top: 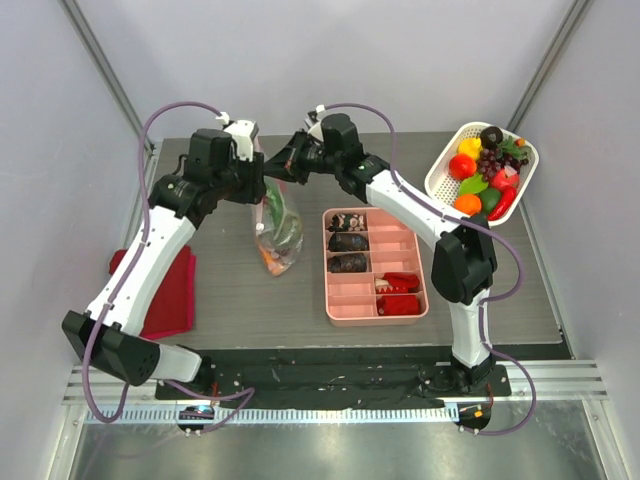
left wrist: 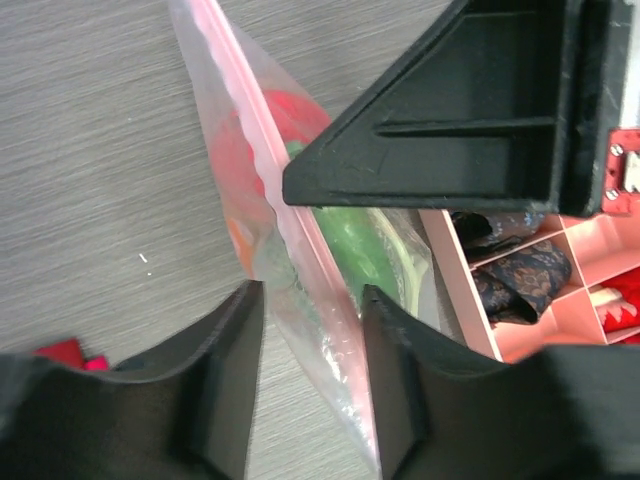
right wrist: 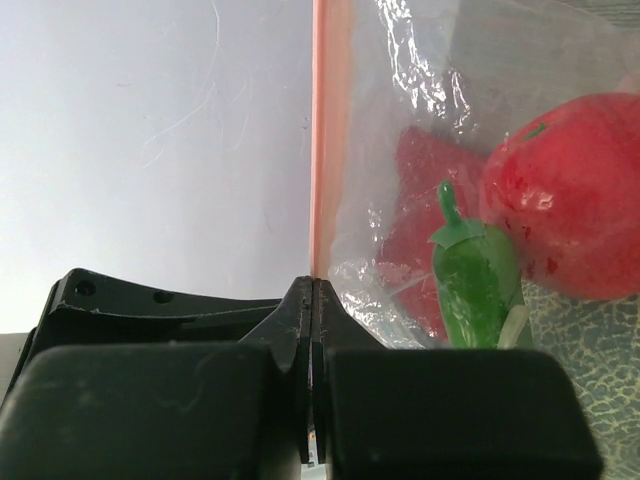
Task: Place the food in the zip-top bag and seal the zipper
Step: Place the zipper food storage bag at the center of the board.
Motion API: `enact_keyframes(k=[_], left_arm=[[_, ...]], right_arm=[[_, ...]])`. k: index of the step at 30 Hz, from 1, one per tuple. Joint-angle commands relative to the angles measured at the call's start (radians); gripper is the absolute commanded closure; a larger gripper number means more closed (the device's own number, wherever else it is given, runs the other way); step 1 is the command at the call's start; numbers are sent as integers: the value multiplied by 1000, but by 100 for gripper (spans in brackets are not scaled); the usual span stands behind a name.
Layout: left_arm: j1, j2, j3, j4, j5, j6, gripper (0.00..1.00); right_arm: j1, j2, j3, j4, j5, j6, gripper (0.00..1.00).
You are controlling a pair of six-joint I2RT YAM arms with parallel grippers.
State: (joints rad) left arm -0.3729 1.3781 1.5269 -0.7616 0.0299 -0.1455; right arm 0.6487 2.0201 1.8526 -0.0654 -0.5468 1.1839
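Note:
The zip-top bag [top: 279,228] hangs upright over the table at the back left, with food inside. Through the plastic I see a red tomato [right wrist: 570,190], a green pepper [right wrist: 475,275] and a red piece. My right gripper [right wrist: 312,290] is shut on the pinkish zipper [right wrist: 328,120] strip at one end. My left gripper [left wrist: 312,300] is open and straddles the zipper [left wrist: 335,350]. The strip lies against the right finger [left wrist: 400,380], and a gap shows at the left finger. More food [top: 482,170] fills a white basket. From above, the left gripper [top: 258,190] and the right gripper [top: 272,168] meet at the bag's top.
A pink compartment tray [top: 345,300] with dark lumps and red pieces lies just right of the bag. The white basket [top: 440,175] sits at the back right corner. A red folded cloth [top: 168,292] lies at the left, under the left arm. Grey walls close in both sides.

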Motion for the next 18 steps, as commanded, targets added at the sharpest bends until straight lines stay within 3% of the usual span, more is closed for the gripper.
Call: enact_keyframes(k=[1, 4, 6, 10, 12, 13, 16, 18], left_arm=[[-3, 24, 47, 5, -68, 6, 58], [-3, 36, 53, 5, -52, 30, 76], [-3, 41, 49, 5, -36, 73, 100], [3, 27, 52, 19, 31, 176, 100], [8, 9, 53, 41, 24, 220, 100], [20, 3, 55, 53, 22, 266, 100], [64, 10, 100, 70, 79, 360, 100], [92, 39, 128, 64, 155, 408, 100]], right_arm=[[14, -90, -1, 108, 4, 29, 99], [14, -100, -9, 116, 4, 26, 99], [12, -101, -15, 125, -13, 22, 99], [-12, -115, -64, 200, -59, 28, 98], [-35, -130, -85, 231, -96, 28, 84], [-46, -138, -107, 234, -107, 23, 65], [-98, -170, -135, 234, -153, -29, 36], [-147, -199, -153, 225, -176, -69, 27]])
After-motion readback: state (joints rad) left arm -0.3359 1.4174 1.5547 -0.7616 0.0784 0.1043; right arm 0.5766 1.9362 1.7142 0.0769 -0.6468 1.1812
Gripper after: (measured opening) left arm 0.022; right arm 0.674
